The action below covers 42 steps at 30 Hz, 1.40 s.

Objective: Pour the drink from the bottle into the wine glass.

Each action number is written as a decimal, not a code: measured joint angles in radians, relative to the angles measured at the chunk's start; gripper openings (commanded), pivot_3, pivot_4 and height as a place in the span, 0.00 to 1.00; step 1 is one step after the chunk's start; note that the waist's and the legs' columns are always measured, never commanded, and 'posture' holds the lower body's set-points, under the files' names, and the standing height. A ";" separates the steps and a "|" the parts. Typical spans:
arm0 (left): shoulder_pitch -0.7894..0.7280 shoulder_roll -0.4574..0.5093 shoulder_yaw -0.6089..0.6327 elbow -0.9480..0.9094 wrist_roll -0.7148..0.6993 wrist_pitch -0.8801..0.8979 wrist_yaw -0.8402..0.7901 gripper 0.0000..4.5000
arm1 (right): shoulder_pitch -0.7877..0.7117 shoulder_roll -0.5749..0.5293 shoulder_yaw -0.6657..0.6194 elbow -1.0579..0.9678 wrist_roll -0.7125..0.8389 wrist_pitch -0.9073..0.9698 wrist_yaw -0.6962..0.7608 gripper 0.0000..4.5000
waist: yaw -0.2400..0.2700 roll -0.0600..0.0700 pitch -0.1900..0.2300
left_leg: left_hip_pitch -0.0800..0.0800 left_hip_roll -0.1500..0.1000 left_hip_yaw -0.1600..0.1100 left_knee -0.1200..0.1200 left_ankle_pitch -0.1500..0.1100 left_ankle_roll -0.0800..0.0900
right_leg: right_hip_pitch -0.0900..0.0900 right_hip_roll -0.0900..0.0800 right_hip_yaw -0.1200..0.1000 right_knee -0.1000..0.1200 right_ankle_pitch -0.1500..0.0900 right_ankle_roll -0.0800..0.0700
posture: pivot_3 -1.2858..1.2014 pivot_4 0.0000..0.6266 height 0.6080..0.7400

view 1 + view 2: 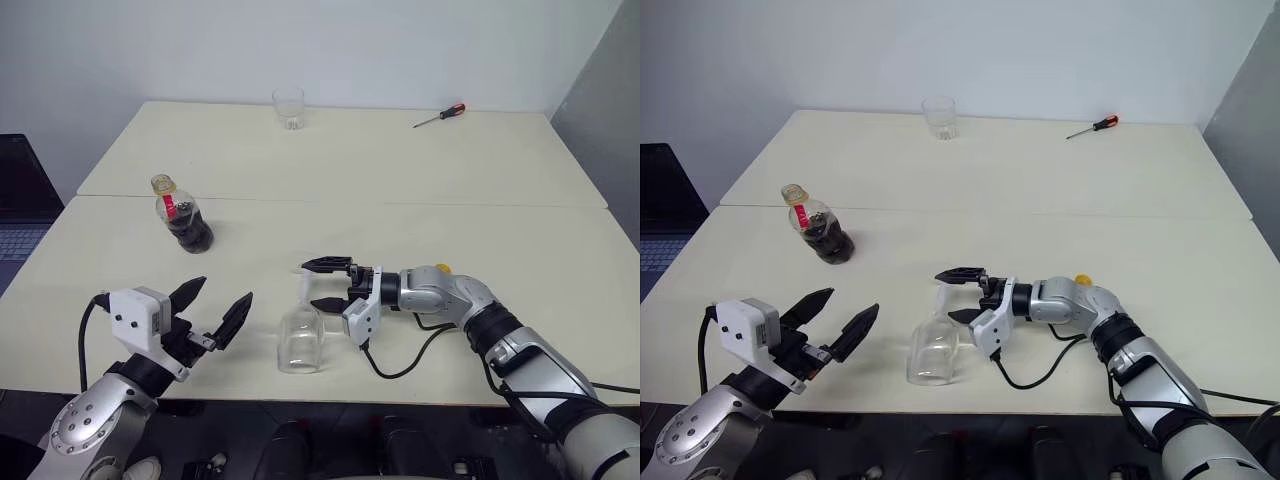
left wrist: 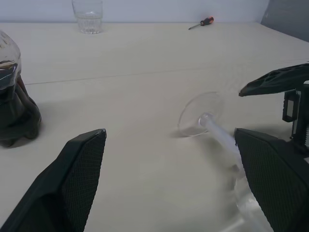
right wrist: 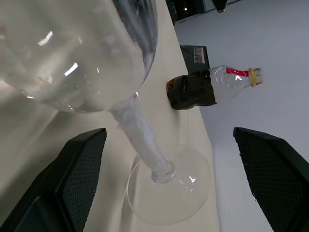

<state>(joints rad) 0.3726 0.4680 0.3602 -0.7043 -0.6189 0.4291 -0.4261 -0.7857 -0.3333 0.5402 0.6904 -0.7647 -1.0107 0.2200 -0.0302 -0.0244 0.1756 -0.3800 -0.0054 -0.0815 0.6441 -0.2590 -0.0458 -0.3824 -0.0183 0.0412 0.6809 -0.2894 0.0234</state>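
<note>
- On the near part of the table [image 1: 480,200], just in front of me, the wine glass [image 1: 300,340] lies on its side, empty, not standing.
- Its long axis runs away from me: the bowl is toward the near edge, the stem [image 3: 142,140] goes outward, and the round foot [image 2: 200,113] is at the far end.
- My right gripper [image 1: 328,285] is beside the stem, pointing across toward my left, with its two fingers spread wide, one on each side of the stem, and not yet touching it.
- My left gripper [image 1: 215,305] waits near the table edge on the other side of the glass, also released and holding nothing.
- The right gripper is clearly nearer to the glass, so I judge that this hand must take the stem and set the glass upright first.
- The bottle [image 1: 180,215] stands upright further out on my left side, well apart from the glass, with dark drink [image 1: 190,232] in its lower part and its cap off.
- The left arm is nearer to the bottle.
</note>
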 measured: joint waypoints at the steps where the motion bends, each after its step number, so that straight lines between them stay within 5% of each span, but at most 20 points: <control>1: -0.001 0.001 0.000 0.000 0.000 0.000 0.000 1.00 | -0.005 0.001 0.006 0.008 -0.003 0.002 -0.007 1.00 | 0.000 0.000 0.000 | 0.000 0.000 0.000 0.000 0.000 0.000 | 0.000 0.000 0.000 0.000 0.000 0.000 | 0.52 0.24 1.00; 17: -0.035 0.003 0.002 0.004 -0.008 0.024 0.009 1.00 | -0.089 0.113 0.082 0.146 -0.066 0.056 -0.095 1.00 | -0.003 0.000 0.000 | 0.000 0.000 0.000 -0.001 0.000 0.000 | -0.001 0.000 0.000 0.000 0.000 -0.001 | 0.52 0.24 1.00; 30: -0.047 0.003 0.002 0.005 -0.009 0.033 0.027 1.00 | -0.116 0.132 0.078 0.208 -0.027 0.056 -0.080 0.06 | -0.004 0.000 0.000 | 0.000 0.000 -0.001 -0.001 0.000 0.000 | -0.001 0.000 0.000 0.000 0.000 -0.001 | 0.52 0.24 1.00; 42: -0.054 0.002 0.000 0.004 -0.015 0.051 0.044 1.00 | -0.128 0.137 0.061 0.245 0.055 0.069 -0.045 0.03 | -0.004 0.000 0.000 | 0.000 0.000 -0.001 -0.001 0.000 0.000 | -0.002 0.000 0.000 0.000 0.000 -0.001 | 0.52 0.24 1.00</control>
<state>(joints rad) 0.3188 0.4701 0.3606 -0.6999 -0.6337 0.4797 -0.3822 -0.9140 -0.1962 0.6014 0.9354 -0.7094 -0.9412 0.1748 -0.0339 -0.0244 0.1758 -0.3802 -0.0050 -0.0827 0.6432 -0.2590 -0.0458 -0.3840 -0.0180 0.0416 0.6814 -0.2897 0.0228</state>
